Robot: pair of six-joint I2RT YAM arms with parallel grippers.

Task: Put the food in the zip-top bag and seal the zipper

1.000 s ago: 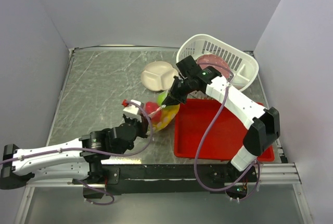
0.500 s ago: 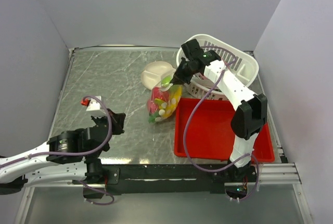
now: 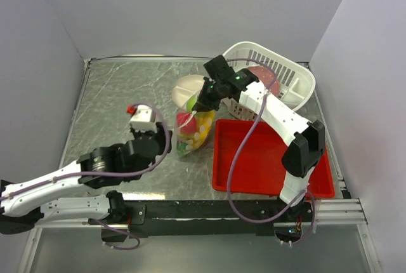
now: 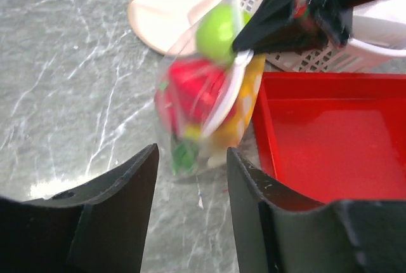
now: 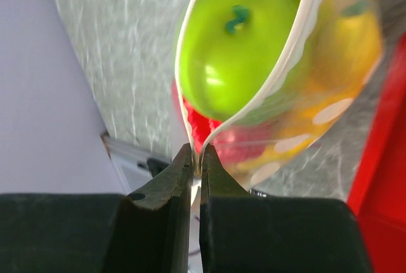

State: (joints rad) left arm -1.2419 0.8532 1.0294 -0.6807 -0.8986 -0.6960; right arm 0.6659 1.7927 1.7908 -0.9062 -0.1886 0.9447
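Note:
The zip-top bag (image 3: 192, 128), clear with white dots, hangs upright from my right gripper (image 3: 200, 104), which is shut on one end of its mouth edge. In the right wrist view my right gripper (image 5: 197, 155) pinches the white zipper (image 5: 293, 46), whose two strips gape around the green apple (image 5: 238, 44). Below it lie the yellow banana (image 5: 346, 47) and the red dragon fruit (image 5: 212, 134). My left gripper (image 4: 190, 155) stands open and apart from the bag (image 4: 203, 111), just in front of it. In the top view the left gripper (image 3: 162, 136) is left of the bag.
A red tray (image 3: 273, 159) lies right of the bag. Behind it stands a white slotted basket (image 3: 285, 73) with a reddish disc (image 3: 261, 76) inside. A cream divided plate (image 3: 186, 90) sits behind the bag. Grey walls enclose the table.
My left gripper let go of the bag, pulled back left, opened, and has come back toward it. My right gripper lifted the bag upright and carried it slightly left.

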